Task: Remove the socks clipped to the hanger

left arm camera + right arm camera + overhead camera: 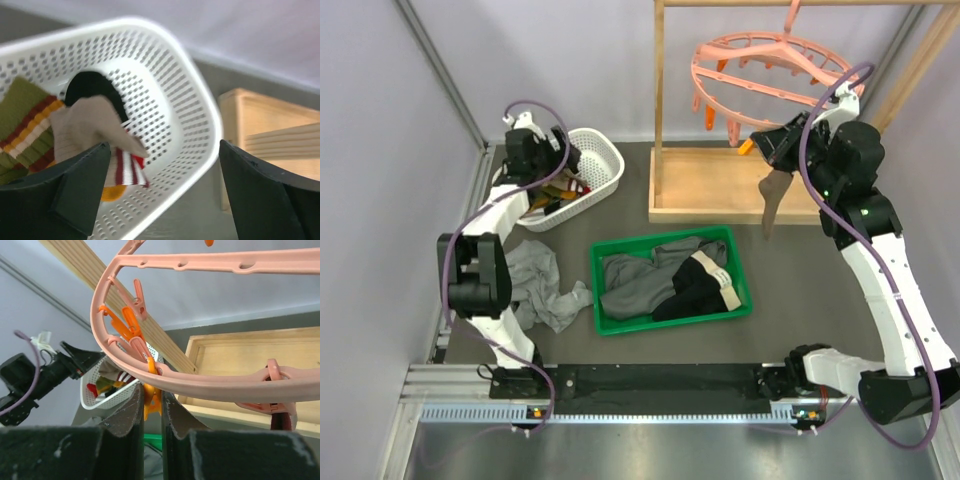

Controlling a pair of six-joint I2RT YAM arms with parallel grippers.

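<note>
I am watching the right gripper (152, 394) up at the hanger (770, 70), which is hanging from the wooden rack (660, 100). Its jaws are standing almost together, pinching an orange clip (150, 405) under the pink ring. One brown sock (772, 205) is dangling just below that gripper, over the rack's base. From the wrist view I cannot tell whether it is hanging from this orange clip or from the pink clip (276, 371) beside it, where a dark strip of cloth is showing.

The left gripper (165, 150) is hovering over the white basket (190, 85) with its jaws spread wide and nothing between them. The other socks (30, 120) are lying in that basket: olive striped, tan, and red and white.

I am judging the brown sock to be light, limp and a little stretchy. A tug on the toe would only be lengthening it and swinging the hanger, which is hanging free and will be tilting under any pull. I would be taking hold high up, on the cuff close under its clip, or squeezing the clip's ears so that it lets go.
</note>
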